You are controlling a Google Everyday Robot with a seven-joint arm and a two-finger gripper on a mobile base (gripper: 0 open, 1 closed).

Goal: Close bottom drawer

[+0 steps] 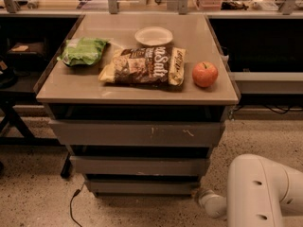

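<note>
The cart has three grey drawers stacked under its tan top. The bottom drawer point(142, 187) is the narrowest, with a slim plain front just above the floor. A dark gap shows above it, under the mid-width drawer point(139, 166). The widest drawer point(137, 134), with pale scratch marks, is at the top. My white arm point(262, 193) fills the bottom right corner. One rounded segment of it point(210, 205) lies by the bottom drawer's right end. The gripper itself is low by that same end.
On the cart top lie a green bag point(83, 51), a brown snack bag point(144, 66), a white bowl point(153, 36) and a red apple point(204, 74). A black cable point(72, 207) trails on the speckled floor at the left. Dark benches flank the cart.
</note>
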